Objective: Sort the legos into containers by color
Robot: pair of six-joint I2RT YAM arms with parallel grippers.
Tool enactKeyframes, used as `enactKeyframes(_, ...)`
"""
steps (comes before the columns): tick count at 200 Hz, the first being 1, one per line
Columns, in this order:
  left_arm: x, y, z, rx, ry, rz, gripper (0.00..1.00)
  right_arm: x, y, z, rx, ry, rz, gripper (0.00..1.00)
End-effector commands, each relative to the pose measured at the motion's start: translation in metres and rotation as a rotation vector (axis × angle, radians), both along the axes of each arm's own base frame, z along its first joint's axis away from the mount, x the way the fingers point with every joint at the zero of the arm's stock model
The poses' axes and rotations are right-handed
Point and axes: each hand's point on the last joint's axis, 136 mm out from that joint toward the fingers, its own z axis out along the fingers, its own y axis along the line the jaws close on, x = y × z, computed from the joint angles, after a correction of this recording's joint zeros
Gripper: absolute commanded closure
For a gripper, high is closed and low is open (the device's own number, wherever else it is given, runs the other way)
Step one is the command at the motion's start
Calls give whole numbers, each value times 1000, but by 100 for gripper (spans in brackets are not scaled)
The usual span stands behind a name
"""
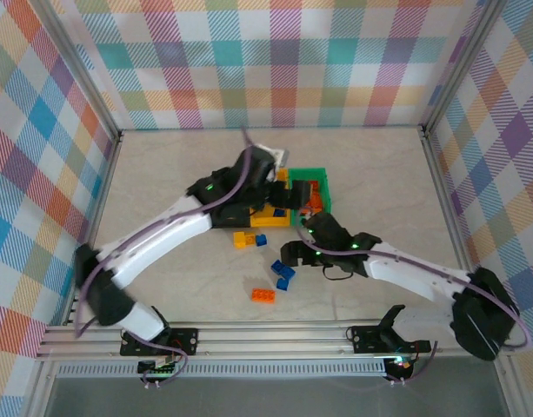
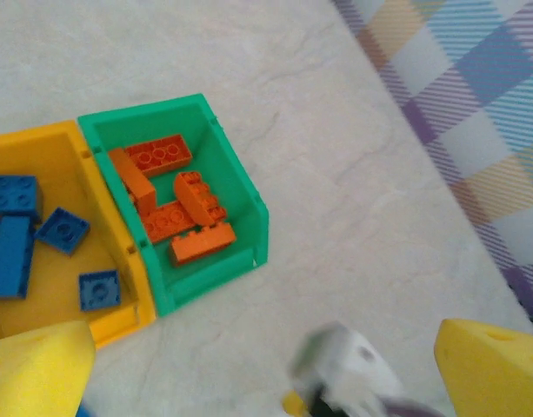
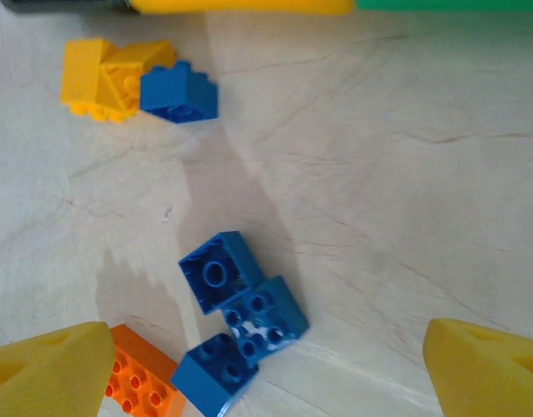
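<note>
Open right end effector [image 3: 266, 352] hangs over three blue legos [image 3: 240, 334] beside an orange lego [image 3: 143, 382].

**Soft, even light over the sorting table**

Top cam: bright, diffuse light from overhead, no glare. The arms [image 1: 162, 239] cast only faint grey shadows on the table [image 1: 162, 165]. Right wrist cam: a soft shadow band crosses the tabletop beside the blue legos [image 3: 240, 330], which are sharp; the yellow pads [image 3: 49, 369] at the btm corners are out of focus. Left wrist cam: orange legos [image 2: 175, 204] are crisp; a white-grey shape [image 2: 344, 369] at the btm edge is smeared w/ blur.
</note>
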Motion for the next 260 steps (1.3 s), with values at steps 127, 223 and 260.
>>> enactKeyframes(127,-78,154,-92,119,51,317,0,6,42,-76,-431,28,233,39)
enactKeyframes(223,-78,188,-68,106,-54,433,0,32,36,-24,-312,-162,99,68)
enactKeyframes(260,-82,199,-58,90,-94,449,0,67,13,33,-198,-252,-29,68)
